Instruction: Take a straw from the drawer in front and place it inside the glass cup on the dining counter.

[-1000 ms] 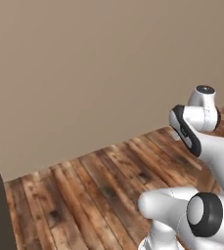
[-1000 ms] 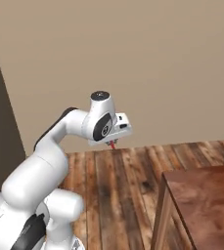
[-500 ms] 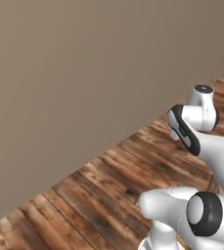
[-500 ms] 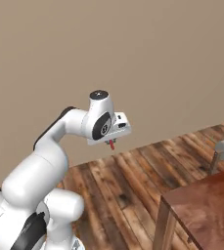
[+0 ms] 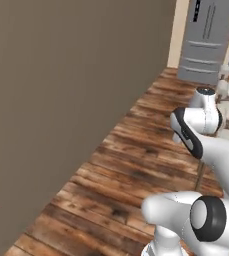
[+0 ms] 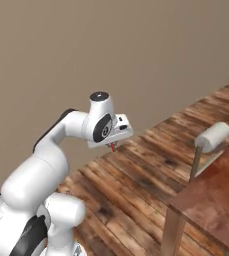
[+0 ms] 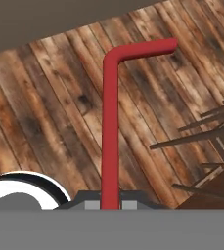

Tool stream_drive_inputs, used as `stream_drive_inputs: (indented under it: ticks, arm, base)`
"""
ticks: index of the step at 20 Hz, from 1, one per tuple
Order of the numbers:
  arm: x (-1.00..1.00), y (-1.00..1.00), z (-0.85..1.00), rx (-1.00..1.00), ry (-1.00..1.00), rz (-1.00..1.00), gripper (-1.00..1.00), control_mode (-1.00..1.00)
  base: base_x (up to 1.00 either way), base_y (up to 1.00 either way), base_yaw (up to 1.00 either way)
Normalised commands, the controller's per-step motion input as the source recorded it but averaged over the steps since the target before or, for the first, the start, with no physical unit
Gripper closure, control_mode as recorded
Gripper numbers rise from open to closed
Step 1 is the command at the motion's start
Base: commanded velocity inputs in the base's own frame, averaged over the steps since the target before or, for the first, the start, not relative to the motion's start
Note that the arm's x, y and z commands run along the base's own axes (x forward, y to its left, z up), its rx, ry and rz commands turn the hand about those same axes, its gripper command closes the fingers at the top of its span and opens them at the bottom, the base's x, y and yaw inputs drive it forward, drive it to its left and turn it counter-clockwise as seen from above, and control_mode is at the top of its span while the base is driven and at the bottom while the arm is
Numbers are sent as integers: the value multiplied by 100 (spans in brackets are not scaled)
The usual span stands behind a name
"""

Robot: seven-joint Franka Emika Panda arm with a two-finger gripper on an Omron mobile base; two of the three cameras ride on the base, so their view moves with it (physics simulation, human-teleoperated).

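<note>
hand view: the straw [image 7: 110, 132] rises straight from the gripper [image 7: 110, 202] at 6 o'clock toward 12 o'clock, then bends sharply and its short end runs off toward 2 o'clock; its base sits between the finger tips, which are closed tight on it, so the straw is held and hangs free of any surface. behind it lies a floor [image 7: 45, 112] of dark weathered planks, and a strip of plain wall runs along the upper edge from 10 to 12 o'clock. thin dark chair or stool legs [image 7: 201, 136] cross the frame at 3 to 4 o'clock. right base view: the arm bends up from 7 o'clock and the hand [image 6: 110, 131] sits near centre, pointing down; a small red tip of the straw [image 6: 113, 147] shows just under it, above the floor [image 6: 136, 185]. a glossy reddish-brown wooden top [image 6: 213, 197] on a pale leg fills the 4 to 5 o'clock corner, with a pale rolled cushion on a thin post [image 6: 212, 137] at 3 o'clock beside it. a grey-brown wall [image 6: 111, 55] covers the upper half. left base view: the wall [image 5: 61, 100] runs along the side from 7 to 12 o'clock, the floor [image 5: 136, 155] stretches toward 1 o'clock, and a grey steel fridge [image 5: 208, 40] stands at the far end at 1 o'clock. the arm's white links occupy 3 to 5 o'clock; the fingers themselves cannot be made out here
</note>
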Motion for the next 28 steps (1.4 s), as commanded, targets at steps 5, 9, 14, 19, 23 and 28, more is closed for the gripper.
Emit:
stream_drive_inputs:
  ticks: [5,9,14,19,23,28]
  arm:
    - [0,0,0,0,0,0,100,100]
    - [0,0,0,0,0,0,100,100]
    - [0,0,0,0,0,0,100,100]
    - [0,0,0,0,0,0,100,100]
    - [0,0,0,0,0,0,100,100]
    - [0,0,0,0,0,0,100,100]
  base:
    - [34,36,-64]
    - [47,52,-66]
    - [48,63,-65]
    - [41,54,-62]
    - [40,44,-60]
    - [43,52,-57]
